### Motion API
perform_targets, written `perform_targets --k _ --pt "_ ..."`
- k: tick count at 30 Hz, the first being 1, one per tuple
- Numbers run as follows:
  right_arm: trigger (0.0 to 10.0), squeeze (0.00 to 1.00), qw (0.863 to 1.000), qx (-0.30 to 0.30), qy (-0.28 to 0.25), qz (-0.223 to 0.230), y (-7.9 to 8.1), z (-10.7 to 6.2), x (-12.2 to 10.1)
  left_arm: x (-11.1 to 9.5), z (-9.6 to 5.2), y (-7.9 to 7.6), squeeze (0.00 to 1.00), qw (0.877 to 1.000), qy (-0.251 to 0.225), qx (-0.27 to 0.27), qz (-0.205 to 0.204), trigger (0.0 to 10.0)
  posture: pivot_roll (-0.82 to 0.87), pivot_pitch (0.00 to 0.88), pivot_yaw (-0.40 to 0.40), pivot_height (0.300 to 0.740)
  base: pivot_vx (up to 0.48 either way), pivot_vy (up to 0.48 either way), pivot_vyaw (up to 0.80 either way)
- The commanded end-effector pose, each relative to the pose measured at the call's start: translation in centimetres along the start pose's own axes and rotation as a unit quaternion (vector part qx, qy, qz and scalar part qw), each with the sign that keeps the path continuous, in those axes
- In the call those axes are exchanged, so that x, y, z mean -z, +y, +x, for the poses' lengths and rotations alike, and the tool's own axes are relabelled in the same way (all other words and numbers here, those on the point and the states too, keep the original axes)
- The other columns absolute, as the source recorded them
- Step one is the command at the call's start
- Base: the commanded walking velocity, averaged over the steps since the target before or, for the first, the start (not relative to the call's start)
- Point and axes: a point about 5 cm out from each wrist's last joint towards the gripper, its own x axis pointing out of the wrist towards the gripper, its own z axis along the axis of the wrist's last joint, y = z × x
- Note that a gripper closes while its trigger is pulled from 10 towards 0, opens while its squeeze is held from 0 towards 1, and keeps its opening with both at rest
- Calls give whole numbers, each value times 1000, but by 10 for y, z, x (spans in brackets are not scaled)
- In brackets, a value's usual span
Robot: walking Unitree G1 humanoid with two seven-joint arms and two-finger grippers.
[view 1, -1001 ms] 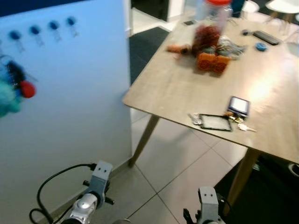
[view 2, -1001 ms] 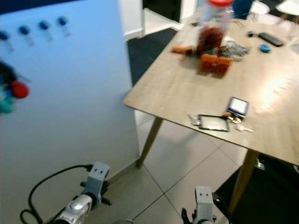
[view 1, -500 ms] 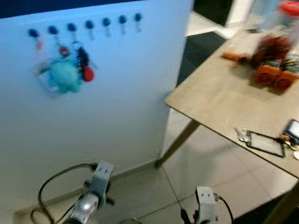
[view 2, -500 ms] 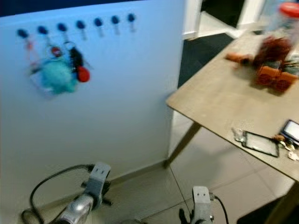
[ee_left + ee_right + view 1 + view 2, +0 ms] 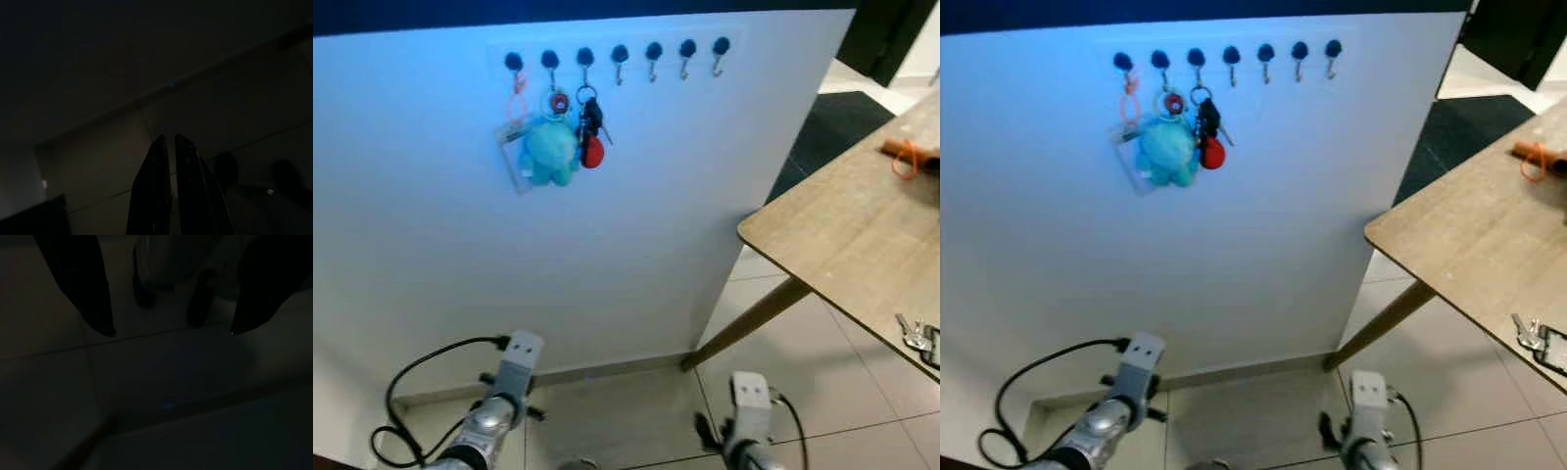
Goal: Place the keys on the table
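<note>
A white wall (image 5: 607, 245) takes up the left and centre of the frame. Near its top runs a row of seven dark hooks (image 5: 619, 53). From the hooks at the upper left hang the keys (image 5: 590, 127): a dark bunch with a red tag, next to a teal plush charm (image 5: 548, 152) and a clear card holder on an orange loop.

At the right edge a light wooden table (image 5: 842, 235) juts in, its corner close to the wall, with one slanted wooden leg (image 5: 744, 328) reaching down to the floor. On the table's upper right lies an orange object (image 5: 906, 154), cut off by the frame. At the lower right edge of the tabletop sits a second small set of metal keys (image 5: 913, 333) beside a dark flat item.

The floor (image 5: 862, 392) is pale tile with thin grout lines; a dark mat (image 5: 832, 122) lies beyond the table at the upper right.

Both silver arms hang low at the bottom of the frame. The left wrist view is very dark; the left gripper (image 5: 170, 139) has its two black fingers pressed nearly together over what seems to be tile. In the right wrist view the right gripper (image 5: 171, 332) has its fingers spread wide apart above the dim floor, holding nothing
</note>
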Motion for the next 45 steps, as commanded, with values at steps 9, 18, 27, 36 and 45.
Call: perform_targets --k 9,18,27,36,45 --pt "10000 0 1000 7 -11 19 -3 1 -5 6 -1 6 0 1000 19 -6 2 10000 30 1 26 740 0 0 800" --pt "10000 0 1000 17 -10 18 -8 0 -5 1 0 1 0 1000 8 6 5 10000 30 0 24 740 0 0 800" --pt "10000 0 998 44 -19 45 -15 2 -12 -5 2 -1 0 1000 0 12 5 10000 24 0 26 740 0 0 264" --pt "10000 0 997 46 -29 49 -16 2 -16 -10 4 -5 0 1000 -5 9 2 10000 16 0 29 740 0 -226 0" --pt "10000 0 997 43 -32 47 -13 2 -16 -11 4 -2 0 1000 -2 -6 -11 10000 13 1 37 740 0 -53 0"
